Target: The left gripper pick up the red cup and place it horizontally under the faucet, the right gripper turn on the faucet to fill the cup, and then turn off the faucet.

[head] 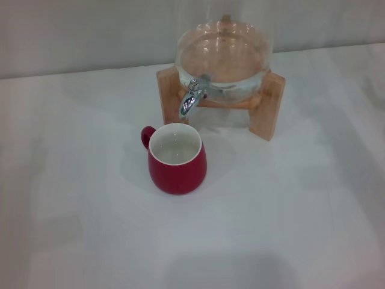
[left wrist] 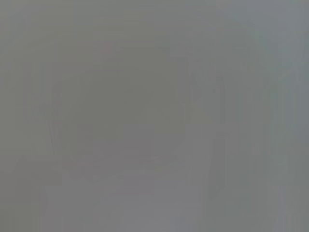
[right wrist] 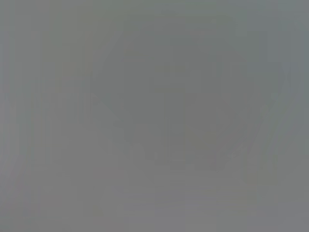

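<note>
The red cup stands upright on the white table, its white inside showing and its small handle pointing to the left and back. Just behind and slightly right of it, the chrome faucet sticks out from a clear glass jar on a wooden stand. The cup sits a little in front of the spout, not directly beneath it. Neither gripper shows in the head view. Both wrist views are a flat grey blur with nothing recognisable.
The white table spreads wide to the left, right and front of the cup. A pale wall rises behind the jar stand.
</note>
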{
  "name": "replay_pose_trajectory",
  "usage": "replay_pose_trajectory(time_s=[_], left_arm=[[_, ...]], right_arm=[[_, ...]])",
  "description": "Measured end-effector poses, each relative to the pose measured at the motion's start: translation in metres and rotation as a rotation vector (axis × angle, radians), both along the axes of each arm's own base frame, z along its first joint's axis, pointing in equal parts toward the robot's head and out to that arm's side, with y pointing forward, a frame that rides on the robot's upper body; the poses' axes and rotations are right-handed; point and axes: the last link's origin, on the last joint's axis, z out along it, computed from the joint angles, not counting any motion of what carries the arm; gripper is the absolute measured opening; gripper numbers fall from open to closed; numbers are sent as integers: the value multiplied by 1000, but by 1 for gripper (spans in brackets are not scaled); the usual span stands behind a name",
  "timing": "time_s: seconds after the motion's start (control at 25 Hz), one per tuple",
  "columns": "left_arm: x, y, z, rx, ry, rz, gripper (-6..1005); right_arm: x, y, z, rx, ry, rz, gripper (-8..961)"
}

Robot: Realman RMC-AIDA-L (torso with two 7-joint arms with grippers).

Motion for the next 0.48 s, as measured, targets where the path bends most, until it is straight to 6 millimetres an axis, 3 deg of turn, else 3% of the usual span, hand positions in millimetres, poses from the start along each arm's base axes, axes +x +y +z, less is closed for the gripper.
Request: replay_pose_trajectory(time_s=[0.48], left_arm=[[-1, -4, -8, -45, 18, -3, 889]], right_arm=[[3, -7, -12, -45, 32, 10, 868]])
